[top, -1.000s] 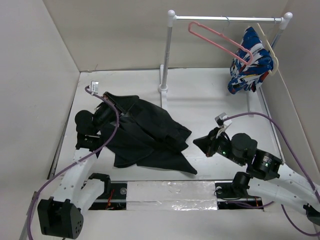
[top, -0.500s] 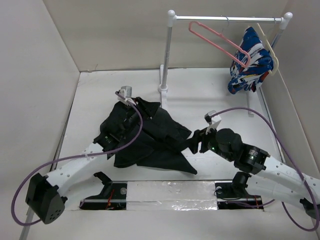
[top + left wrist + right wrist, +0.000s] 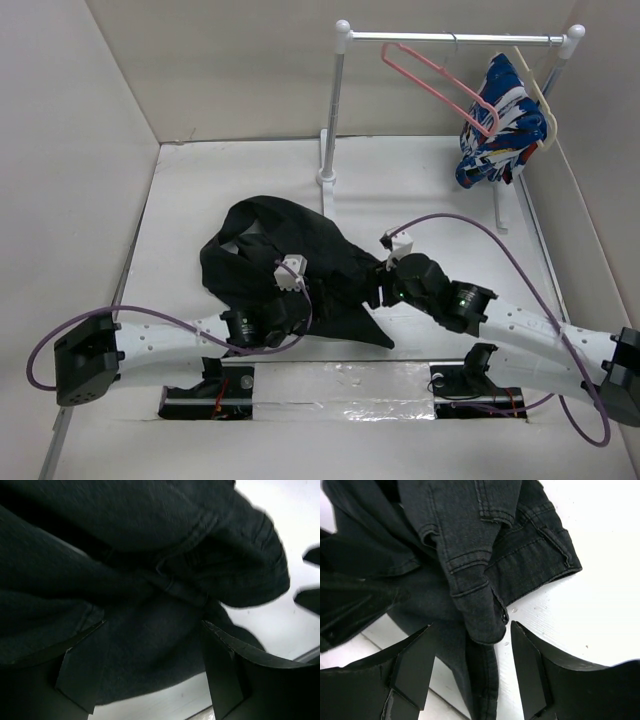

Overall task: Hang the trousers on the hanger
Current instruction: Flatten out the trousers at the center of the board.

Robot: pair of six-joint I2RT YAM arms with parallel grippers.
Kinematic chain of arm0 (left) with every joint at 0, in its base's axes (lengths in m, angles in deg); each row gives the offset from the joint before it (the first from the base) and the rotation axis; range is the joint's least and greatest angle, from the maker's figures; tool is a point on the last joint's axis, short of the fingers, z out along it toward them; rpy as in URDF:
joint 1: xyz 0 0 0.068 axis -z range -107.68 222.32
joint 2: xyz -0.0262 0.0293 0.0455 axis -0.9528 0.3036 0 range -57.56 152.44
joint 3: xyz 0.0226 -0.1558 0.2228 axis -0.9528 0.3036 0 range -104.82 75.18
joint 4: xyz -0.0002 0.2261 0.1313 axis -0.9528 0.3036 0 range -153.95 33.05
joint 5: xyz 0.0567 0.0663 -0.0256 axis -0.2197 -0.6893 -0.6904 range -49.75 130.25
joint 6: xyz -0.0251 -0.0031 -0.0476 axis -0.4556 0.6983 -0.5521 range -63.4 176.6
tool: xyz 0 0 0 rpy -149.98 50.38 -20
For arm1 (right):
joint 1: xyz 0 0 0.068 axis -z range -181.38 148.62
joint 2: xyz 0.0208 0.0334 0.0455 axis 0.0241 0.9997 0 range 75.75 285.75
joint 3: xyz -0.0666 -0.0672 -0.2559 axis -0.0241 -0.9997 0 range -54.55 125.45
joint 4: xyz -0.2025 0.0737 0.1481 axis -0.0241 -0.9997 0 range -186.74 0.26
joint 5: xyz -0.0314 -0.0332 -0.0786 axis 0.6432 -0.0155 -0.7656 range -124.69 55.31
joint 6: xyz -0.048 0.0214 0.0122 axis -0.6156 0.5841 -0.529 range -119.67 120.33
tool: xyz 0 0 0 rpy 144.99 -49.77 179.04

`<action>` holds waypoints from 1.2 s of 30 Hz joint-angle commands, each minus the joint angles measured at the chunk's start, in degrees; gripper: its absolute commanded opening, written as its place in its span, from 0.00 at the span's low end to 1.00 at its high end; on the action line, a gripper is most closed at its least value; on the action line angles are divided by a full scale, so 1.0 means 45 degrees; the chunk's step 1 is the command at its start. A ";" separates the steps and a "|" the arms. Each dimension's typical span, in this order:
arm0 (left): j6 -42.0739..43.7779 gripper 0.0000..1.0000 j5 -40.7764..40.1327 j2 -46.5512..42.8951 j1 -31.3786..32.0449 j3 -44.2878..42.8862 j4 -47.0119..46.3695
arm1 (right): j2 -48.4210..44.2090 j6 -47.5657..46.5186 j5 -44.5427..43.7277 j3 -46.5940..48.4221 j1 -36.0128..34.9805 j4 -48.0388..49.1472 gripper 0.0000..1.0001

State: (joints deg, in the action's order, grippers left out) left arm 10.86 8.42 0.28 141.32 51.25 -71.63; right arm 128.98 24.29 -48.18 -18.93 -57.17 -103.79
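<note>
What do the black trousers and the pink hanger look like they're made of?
Trousers: matte black woven cloth, probably denim. Double-stitched seams and hems show close up, and it slumps in soft folds.
Hanger: thin, smooth pink bar, likely plastic or coated wire, but too small to tell which.

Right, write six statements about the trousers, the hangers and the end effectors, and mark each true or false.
1. The trousers lie heaped on the table. True.
2. The pink hanger lies on the table. False: it hangs on the rail.
3. The pink hanger carries no cloth. True.
4. The left end effector is shut on the trousers. False: its jaws stand open over them.
5. The right end effector is open. True.
6. The patterned garment hangs at the rail's left end. False: it hangs at the right end.
</note>
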 commanded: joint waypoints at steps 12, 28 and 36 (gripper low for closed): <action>0.0281 0.65 0.2367 0.2690 0.0665 0.0512 -0.3585 | 0.1744 -0.0189 0.0868 0.0015 0.0835 0.2573 0.38; 0.0144 0.00 0.1705 0.2461 0.0665 0.0882 -0.3724 | -0.1926 -0.0558 0.0674 0.2960 0.0835 -0.0410 0.00; 0.0767 0.00 0.1096 -0.0547 0.0665 0.1253 -0.2471 | -0.1342 -0.1770 -0.1226 0.8293 0.0523 -0.3030 0.00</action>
State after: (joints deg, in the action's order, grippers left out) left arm 12.02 14.75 1.40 143.98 56.19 -83.92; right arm 123.52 19.71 -45.82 10.64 -54.33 -116.42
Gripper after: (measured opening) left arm 0.003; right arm 0.035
